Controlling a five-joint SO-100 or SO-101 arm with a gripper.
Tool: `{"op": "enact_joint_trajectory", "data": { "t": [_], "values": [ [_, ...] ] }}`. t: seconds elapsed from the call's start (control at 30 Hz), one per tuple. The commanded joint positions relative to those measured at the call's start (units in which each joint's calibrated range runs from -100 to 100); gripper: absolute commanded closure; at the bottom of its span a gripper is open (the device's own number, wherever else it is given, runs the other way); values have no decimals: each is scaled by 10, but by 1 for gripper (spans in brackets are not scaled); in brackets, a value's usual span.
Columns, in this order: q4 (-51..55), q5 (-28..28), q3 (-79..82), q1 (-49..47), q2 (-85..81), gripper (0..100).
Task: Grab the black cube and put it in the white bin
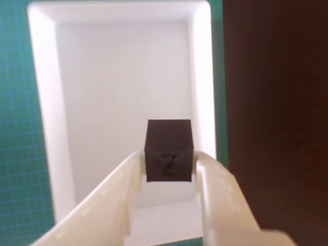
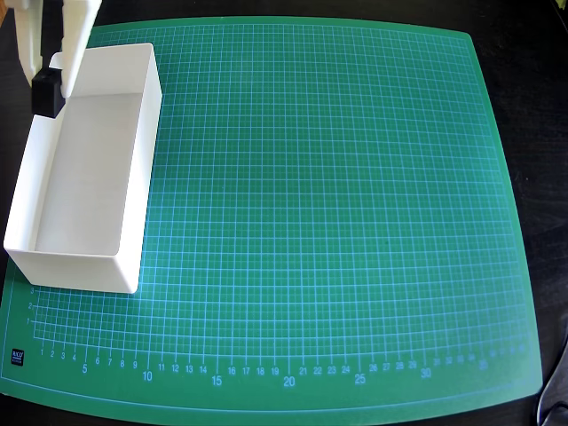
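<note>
Black cube [image 1: 168, 151] sits clamped between the two pale fingers of the gripper [image 1: 169, 171], which is closed down to the cube's width and holds nothing else. In the wrist view the cube hangs over the open interior of the white bin [image 1: 51, 133], its front face turned toward the camera with a faint embossed Z-like mark on it; whether it touches the bin floor cannot be told.

In the overhead view the gripper [image 2: 44, 89] enters from the top left corner, and the black cube [image 2: 47, 92] appears at the bin's far left end, over or just inside the left wall near that corner.

The work surface is a green cutting mat [image 2: 337, 213] printed with a fine pale grid and a numbered scale along its near edge. It lies on a dark table [image 2: 524, 53], seen as a black margin around the mat overhead and as a dark brown strip to the right of the bin in the wrist view.

The white bin [image 2: 133, 177] rests on the mat's left part, its long axis running from the far edge toward the near edge, tilted slightly off the grid lines. Its open top faces up, and its inside is otherwise bare white.
</note>
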Motion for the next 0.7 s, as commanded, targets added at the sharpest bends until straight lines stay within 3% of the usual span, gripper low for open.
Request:
{"op": "enact_joint_trajectory", "data": {
  "t": [0.0,0.67],
  "values": [
    [3,14,-38,7,21,99],
    [-4,16,-34,4,77,95]
  ]
}}
